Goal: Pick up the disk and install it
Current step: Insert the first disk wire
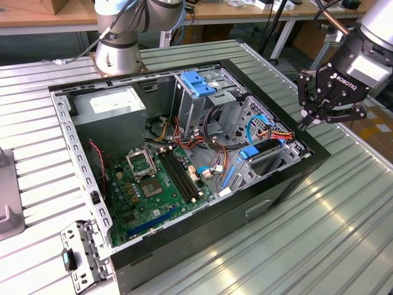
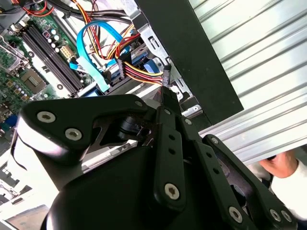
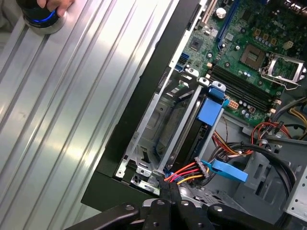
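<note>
The disk (image 1: 263, 151) is a dark drive in a bright blue carrier. It lies in the drive bay at the corner of the open computer case (image 1: 279, 190) on the exterior view's right, with red, yellow and orange cables at its end. In the first wrist view the disk (image 3: 191, 141) shows its blue tab (image 3: 211, 109) and sits low in the metal bay. My gripper (image 1: 304, 123) hangs just above and outside that corner. Its fingers meet at the tips, with nothing between them, in both wrist views (image 2: 165, 79) (image 3: 169, 189).
Inside the case are the green motherboard (image 1: 153, 184), a grey power supply (image 1: 110, 104) and a metal cage with blue latches (image 1: 199, 83). A loose metal bracket (image 1: 83, 252) lies by the case's near corner. A person's hand (image 3: 48, 5) rests on a round device on the ribbed table.
</note>
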{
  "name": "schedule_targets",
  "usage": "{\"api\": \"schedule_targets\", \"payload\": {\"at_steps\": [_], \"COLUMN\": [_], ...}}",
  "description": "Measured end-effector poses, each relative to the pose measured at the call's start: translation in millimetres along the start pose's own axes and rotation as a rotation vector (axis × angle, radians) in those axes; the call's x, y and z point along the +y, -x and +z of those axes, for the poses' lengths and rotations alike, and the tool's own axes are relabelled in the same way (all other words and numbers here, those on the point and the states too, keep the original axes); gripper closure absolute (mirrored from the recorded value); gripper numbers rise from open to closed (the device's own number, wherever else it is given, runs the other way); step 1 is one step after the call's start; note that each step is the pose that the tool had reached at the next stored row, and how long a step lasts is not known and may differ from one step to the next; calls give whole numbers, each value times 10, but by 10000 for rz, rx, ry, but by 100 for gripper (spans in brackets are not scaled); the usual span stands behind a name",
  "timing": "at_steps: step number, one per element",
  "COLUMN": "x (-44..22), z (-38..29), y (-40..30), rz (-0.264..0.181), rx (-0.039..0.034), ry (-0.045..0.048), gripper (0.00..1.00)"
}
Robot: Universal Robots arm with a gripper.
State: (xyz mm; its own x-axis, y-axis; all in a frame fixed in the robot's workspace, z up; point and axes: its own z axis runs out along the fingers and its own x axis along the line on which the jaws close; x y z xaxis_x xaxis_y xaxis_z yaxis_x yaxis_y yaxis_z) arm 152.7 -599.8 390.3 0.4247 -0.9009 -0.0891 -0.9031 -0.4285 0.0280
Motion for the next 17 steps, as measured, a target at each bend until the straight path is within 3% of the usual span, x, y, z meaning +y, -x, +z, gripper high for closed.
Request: {"api": "schedule_targets", "payload": {"at_steps": [17], "x": [0], "z": [0], "y": [0], "rz": [-268], "rx": [7], "ry": [24], "gripper": [90]}}
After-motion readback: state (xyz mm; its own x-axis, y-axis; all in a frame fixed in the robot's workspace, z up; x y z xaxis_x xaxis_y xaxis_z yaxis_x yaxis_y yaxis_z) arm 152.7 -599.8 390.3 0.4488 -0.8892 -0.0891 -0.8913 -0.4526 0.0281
